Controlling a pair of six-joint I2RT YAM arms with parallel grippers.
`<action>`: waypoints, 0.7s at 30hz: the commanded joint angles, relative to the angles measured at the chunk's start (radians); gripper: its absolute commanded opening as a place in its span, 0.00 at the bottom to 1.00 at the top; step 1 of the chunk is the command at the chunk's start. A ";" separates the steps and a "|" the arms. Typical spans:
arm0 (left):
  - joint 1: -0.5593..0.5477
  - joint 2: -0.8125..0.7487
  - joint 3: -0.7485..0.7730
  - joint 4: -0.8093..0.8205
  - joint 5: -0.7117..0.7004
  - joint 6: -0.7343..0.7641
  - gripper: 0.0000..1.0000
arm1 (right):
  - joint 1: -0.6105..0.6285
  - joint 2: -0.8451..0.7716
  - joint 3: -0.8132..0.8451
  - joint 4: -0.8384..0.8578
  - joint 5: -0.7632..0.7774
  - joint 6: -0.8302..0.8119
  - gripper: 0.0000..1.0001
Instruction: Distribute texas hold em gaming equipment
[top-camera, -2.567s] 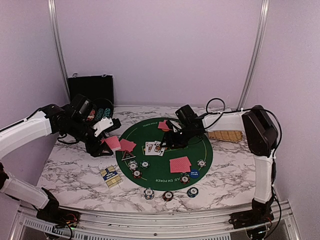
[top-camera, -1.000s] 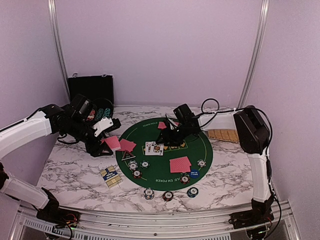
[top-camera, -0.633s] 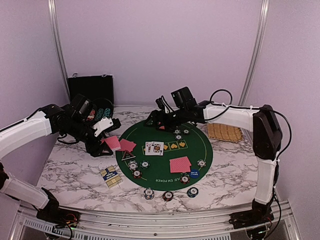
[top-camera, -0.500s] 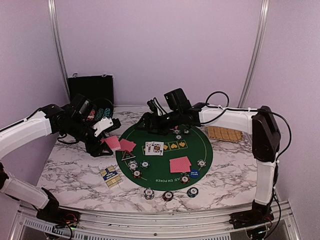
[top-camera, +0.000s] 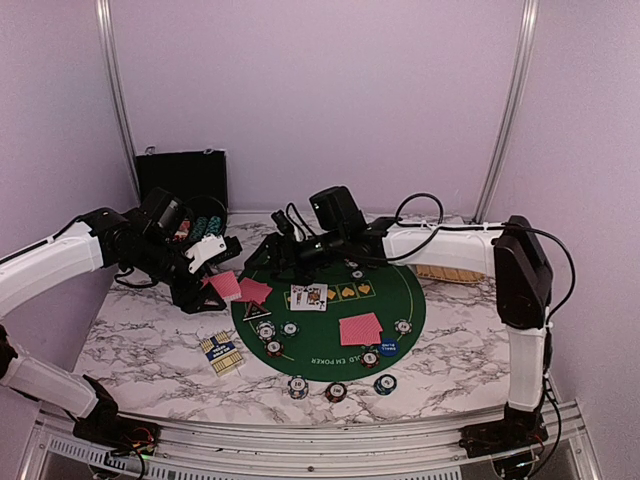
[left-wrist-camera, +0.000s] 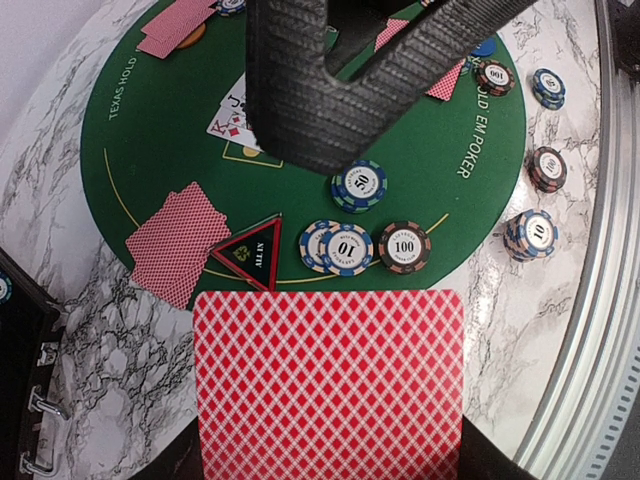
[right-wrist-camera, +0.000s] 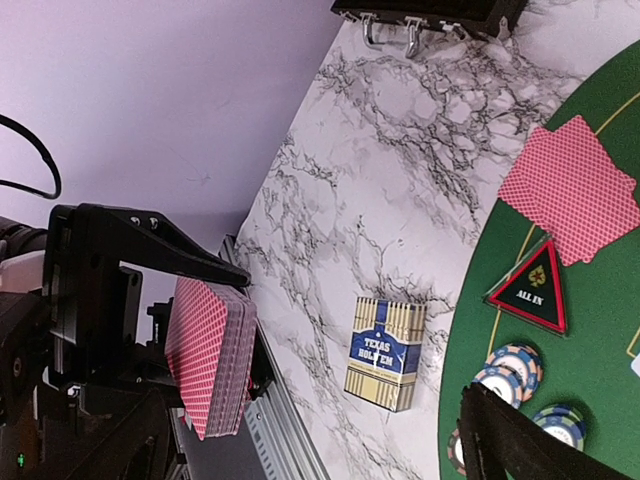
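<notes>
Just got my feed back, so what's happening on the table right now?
The left gripper is shut on a deck of red-backed cards, held above the left side of the table. The right gripper, open and empty, reaches across the green mat toward that deck. On the mat lie face-up cards in the middle, face-down pairs and several chips; more chips sit along its near edge.

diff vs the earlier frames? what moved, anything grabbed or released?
The right arm swung left from over the far centre of the mat. Its right gripper, open and empty, now sits close to the deck. Nothing was picked up. Unchanged: left gripper shut on that deck; chips, dealt cards and card box where they were.
</notes>
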 joint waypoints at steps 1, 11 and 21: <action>0.004 -0.007 0.035 0.014 0.018 -0.007 0.00 | 0.021 0.036 0.054 0.097 -0.053 0.064 0.99; 0.004 -0.001 0.038 0.014 0.022 -0.005 0.00 | 0.046 0.111 0.110 0.181 -0.123 0.136 0.96; 0.004 -0.005 0.041 0.015 0.023 -0.005 0.00 | 0.077 0.193 0.184 0.217 -0.193 0.199 0.84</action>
